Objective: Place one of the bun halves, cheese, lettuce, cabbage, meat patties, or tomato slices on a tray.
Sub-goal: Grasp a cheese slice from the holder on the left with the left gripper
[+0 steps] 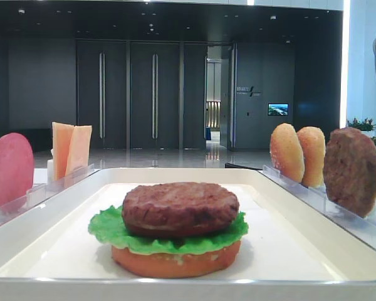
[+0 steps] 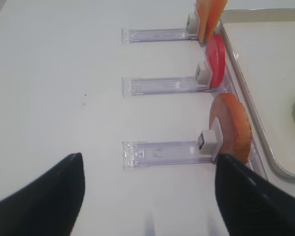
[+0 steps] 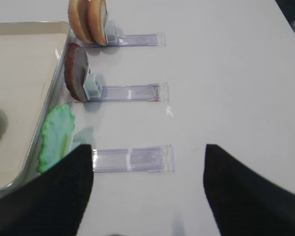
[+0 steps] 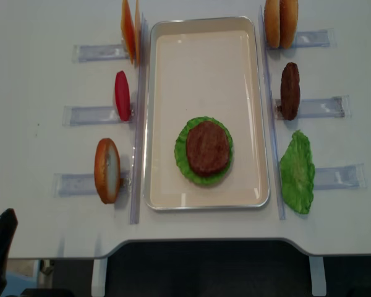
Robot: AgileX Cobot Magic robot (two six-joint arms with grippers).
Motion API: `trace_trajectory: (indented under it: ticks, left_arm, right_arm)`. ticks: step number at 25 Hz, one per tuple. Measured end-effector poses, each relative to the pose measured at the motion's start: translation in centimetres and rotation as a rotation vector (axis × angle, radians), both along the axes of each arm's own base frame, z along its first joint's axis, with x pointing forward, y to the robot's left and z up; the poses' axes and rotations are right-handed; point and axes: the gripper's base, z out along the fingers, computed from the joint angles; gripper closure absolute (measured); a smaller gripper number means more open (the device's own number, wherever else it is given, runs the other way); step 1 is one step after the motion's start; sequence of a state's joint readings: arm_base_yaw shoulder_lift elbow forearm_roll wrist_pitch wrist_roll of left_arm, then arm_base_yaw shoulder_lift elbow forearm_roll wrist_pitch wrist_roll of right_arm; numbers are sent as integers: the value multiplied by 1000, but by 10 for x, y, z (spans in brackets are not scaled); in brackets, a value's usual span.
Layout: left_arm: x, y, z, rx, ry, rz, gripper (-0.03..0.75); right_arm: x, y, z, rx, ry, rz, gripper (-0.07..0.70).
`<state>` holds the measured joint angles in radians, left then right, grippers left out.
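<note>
Both grippers are spread wide and hold nothing: left gripper point(image 2: 147, 196) hovers low over the table before a bun half point(image 2: 231, 129) standing in its rack; right gripper point(image 3: 147, 189) faces the lettuce leaf point(image 3: 55, 137). Cheese point(image 4: 130, 30) stands left of the tray point(image 4: 204, 62).

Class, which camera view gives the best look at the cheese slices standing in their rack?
The low exterior view: the cheese faces the camera, showing two flat pale-orange slices upright in the rack. The overhead exterior view shows it only edge-on beside the tray. The left wrist view cuts it off at the top edge. The right wrist view misses it.
</note>
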<state>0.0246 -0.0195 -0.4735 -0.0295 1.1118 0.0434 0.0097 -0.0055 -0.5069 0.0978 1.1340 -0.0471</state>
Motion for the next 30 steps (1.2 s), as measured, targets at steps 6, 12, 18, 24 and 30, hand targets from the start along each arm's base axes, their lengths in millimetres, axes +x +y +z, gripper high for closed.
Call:
trace_trajectory:
  ticks: [6, 12, 18, 24, 30]
  left_arm:
    - [0, 0, 0, 0, 0, 0, 78]
    - [0, 0, 0, 0, 0, 0, 78]
    - [0, 0, 0, 0, 0, 0, 78]
    - [2, 0, 8, -14, 44, 7, 78]
    - [20, 0, 23, -45, 159, 28, 78]
  right_arm:
    - [0, 0, 0, 0, 0, 0, 166]
    - [0, 0, 0, 0, 0, 0, 166]
    - [0, 0, 0, 1, 0, 0, 166]
    - [0, 0, 0, 1, 0, 0, 166]
    - [0, 0, 0, 1, 0, 0, 166]
